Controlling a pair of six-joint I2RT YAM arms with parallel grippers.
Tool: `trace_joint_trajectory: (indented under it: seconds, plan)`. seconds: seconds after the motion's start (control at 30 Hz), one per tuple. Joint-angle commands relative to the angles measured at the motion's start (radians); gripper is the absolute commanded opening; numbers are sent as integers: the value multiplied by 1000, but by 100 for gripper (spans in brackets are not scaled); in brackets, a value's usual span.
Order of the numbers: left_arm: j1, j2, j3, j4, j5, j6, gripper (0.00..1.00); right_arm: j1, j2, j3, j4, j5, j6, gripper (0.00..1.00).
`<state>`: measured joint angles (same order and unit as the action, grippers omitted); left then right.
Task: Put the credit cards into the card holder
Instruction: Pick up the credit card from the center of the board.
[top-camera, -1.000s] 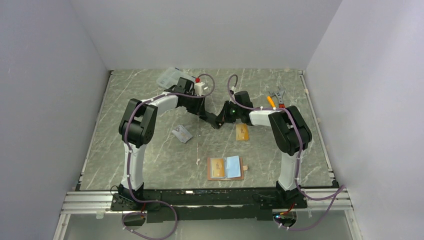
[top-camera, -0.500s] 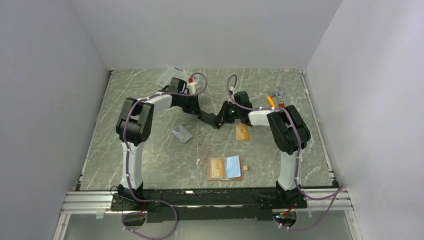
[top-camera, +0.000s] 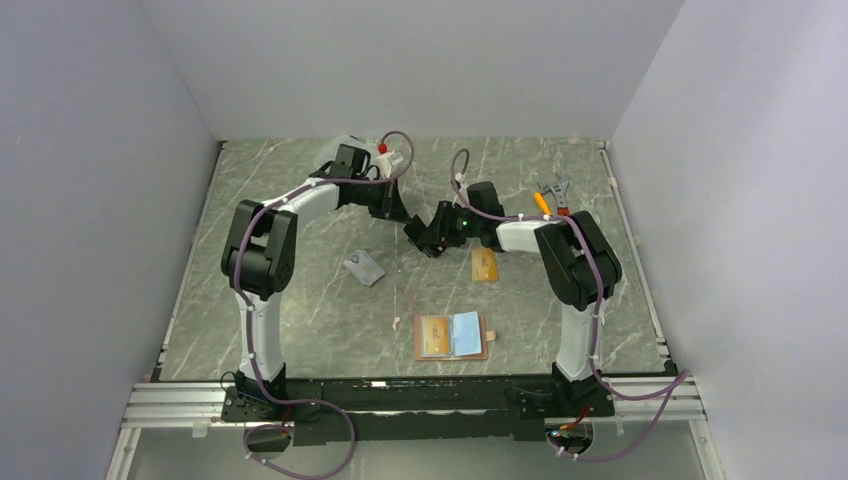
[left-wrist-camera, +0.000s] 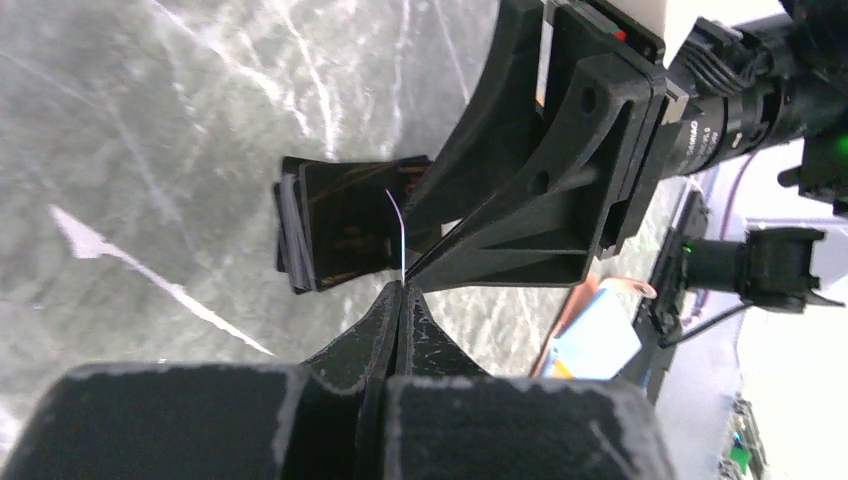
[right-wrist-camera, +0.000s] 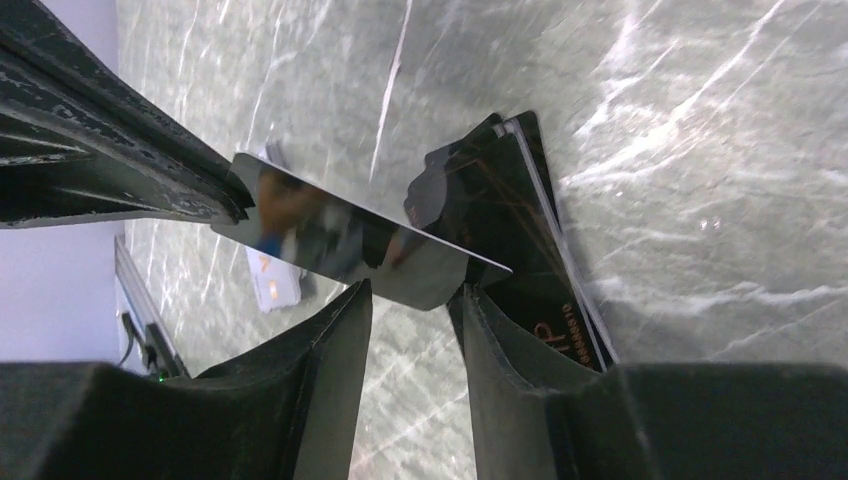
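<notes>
Nearest the arm bases, the card holder (top-camera: 450, 356) lies open and flat on the surface (top-camera: 300, 320). I see an orange-gold card (top-camera: 433, 335) in its left half and a pale blue panel on its right. Further out, a silver-grey card (top-camera: 364, 267) lies to the left and a second orange-gold card (top-camera: 485, 264) to the right, well apart from each other.

Beyond them the two arms meet above mid-surface. The left jaws are pressed together on one end of a mirror-bright card (right-wrist-camera: 340, 235), which is held off the surface. In the left wrist view that card is edge-on, only a thin line. The right jaws stand apart, one on either side of the card's other end, and I cannot tell whether they touch it. Under the meeting point a black card (right-wrist-camera: 530, 220) lies on the surface.

At the far edge I see a clear plastic box (top-camera: 338, 152) on the left and some hand tools (top-camera: 550, 195) on the right.
</notes>
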<state>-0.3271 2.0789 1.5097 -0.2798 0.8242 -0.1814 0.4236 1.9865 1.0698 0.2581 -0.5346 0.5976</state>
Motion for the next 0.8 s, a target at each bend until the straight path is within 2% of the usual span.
trace_joint_trajectory:
  seconds: [0.0, 0.13, 0.23, 0.37, 0.5, 0.63, 0.77]
  plan:
    - [-11, -56, 36, -58, 120, 10, 0, -44, -120, -1, -39, -119, -96, 42]
    - [-11, -115, 31, -80, 173, 16, 0, -104, -261, 1, -128, -260, -199, 46]
    - [-16, -158, 25, -107, 202, 29, 0, -107, -340, 20, -271, -285, -331, 48]
    - [-28, -214, 19, -162, 245, 64, 0, -106, -416, -47, -200, -351, -345, 52]
    - [-43, -258, 31, -275, 297, 148, 0, -94, -430, -51, -215, -451, -347, 53]
    - [-60, -299, 23, -371, 329, 249, 0, -61, -478, -62, -219, -450, -358, 53]
    - [-68, -347, -11, -415, 348, 286, 0, -40, -541, -101, -208, -430, -347, 52]
